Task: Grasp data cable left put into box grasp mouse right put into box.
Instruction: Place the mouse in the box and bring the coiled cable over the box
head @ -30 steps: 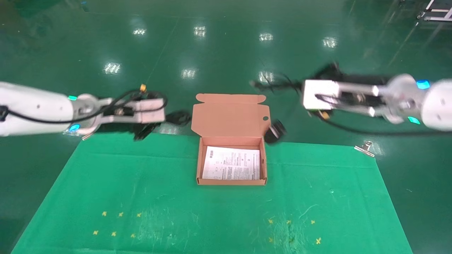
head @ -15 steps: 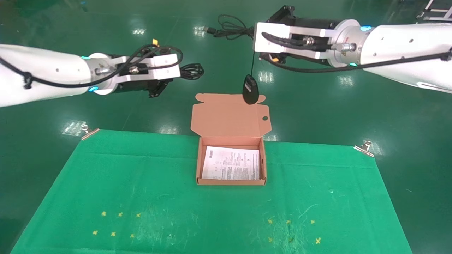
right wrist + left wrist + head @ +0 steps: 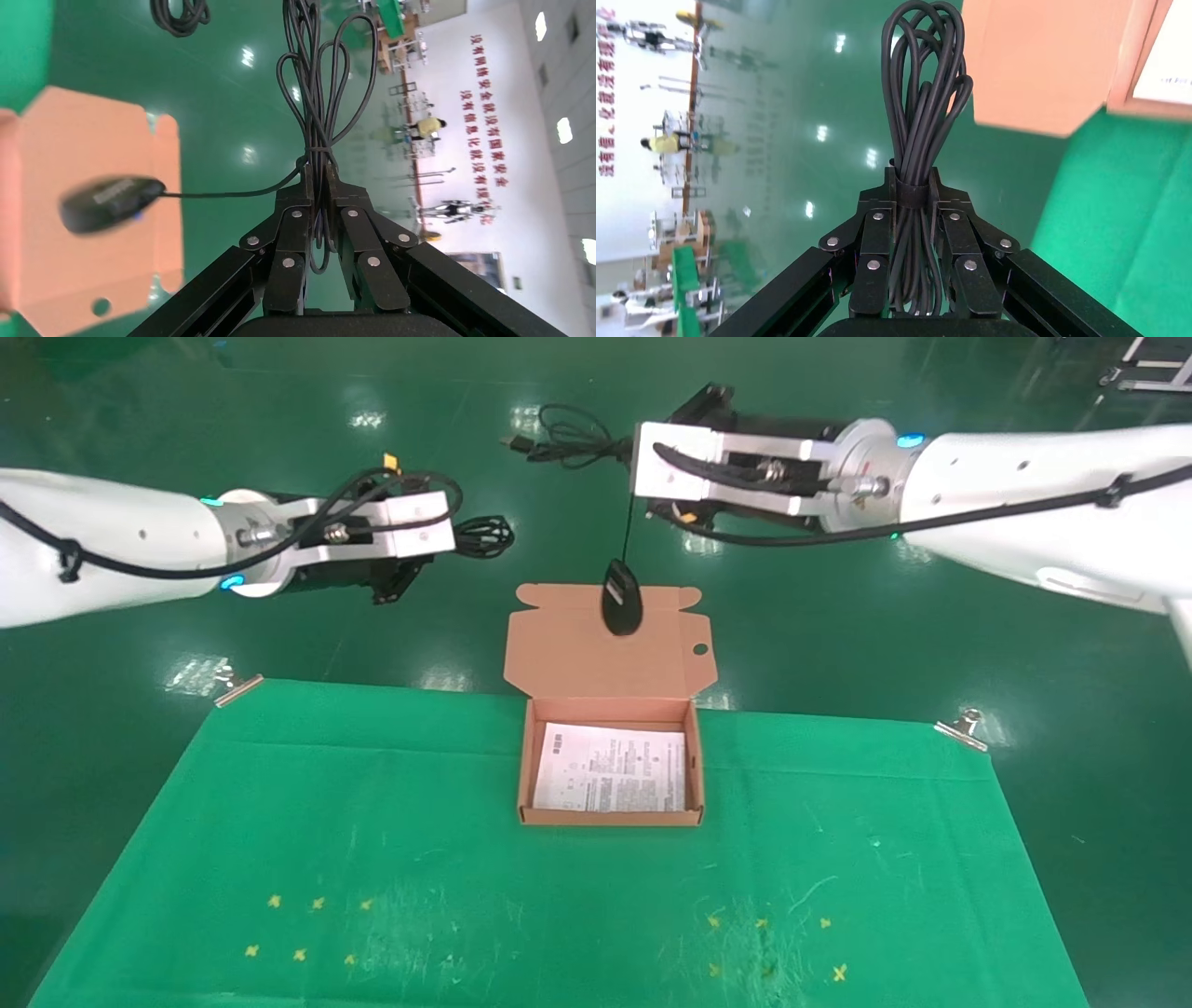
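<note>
The box (image 3: 526, 775) stands open on the green cloth, a white printed sheet (image 3: 610, 768) inside and its lid (image 3: 577, 658) raised at the back. My left gripper (image 3: 453, 536) is in the air left of the lid, shut on the data cable (image 3: 484, 535), a strapped coil (image 3: 923, 105) sticking out past the fingertips (image 3: 898, 184). My right gripper (image 3: 626, 456) is high behind the box, shut on the mouse's bundled cord (image 3: 559, 435). The mouse (image 3: 621, 598) dangles on its cord in front of the lid, above the box's back edge, and also shows in the right wrist view (image 3: 105, 203).
The green cloth (image 3: 372, 840) is held by metal clips at its far left corner (image 3: 237, 686) and far right corner (image 3: 964, 728). Yellow marks (image 3: 307, 929) lie near its front. Shiny green floor surrounds it.
Both arms rose higher. The right gripper then shifted left, carrying the dangling mouse in front of the lid. The left gripper eased slightly left and down.
</note>
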Robot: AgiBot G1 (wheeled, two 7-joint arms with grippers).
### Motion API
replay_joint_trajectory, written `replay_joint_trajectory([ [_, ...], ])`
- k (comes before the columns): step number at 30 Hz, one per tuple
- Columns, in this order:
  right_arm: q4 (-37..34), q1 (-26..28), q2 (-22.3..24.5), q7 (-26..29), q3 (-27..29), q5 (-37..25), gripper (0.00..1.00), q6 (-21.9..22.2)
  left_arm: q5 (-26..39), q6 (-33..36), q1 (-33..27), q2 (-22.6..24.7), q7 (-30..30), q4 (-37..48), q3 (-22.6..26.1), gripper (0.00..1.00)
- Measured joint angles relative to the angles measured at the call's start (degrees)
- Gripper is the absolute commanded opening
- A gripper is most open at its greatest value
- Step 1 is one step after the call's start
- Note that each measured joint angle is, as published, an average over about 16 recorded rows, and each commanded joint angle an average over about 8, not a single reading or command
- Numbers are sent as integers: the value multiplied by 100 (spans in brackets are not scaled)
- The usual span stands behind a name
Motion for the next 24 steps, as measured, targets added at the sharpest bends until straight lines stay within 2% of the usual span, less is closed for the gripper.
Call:
replay_joint_trajectory([
  [16,-633,-406,-446,-153,-128,199,0,-80,1117,476,274,-370,-958,-503,157,0],
  [24,-989,-609,-634,32,-188,242,0,-105,1444,694,355,-464,-1325,-787,176,0],
])
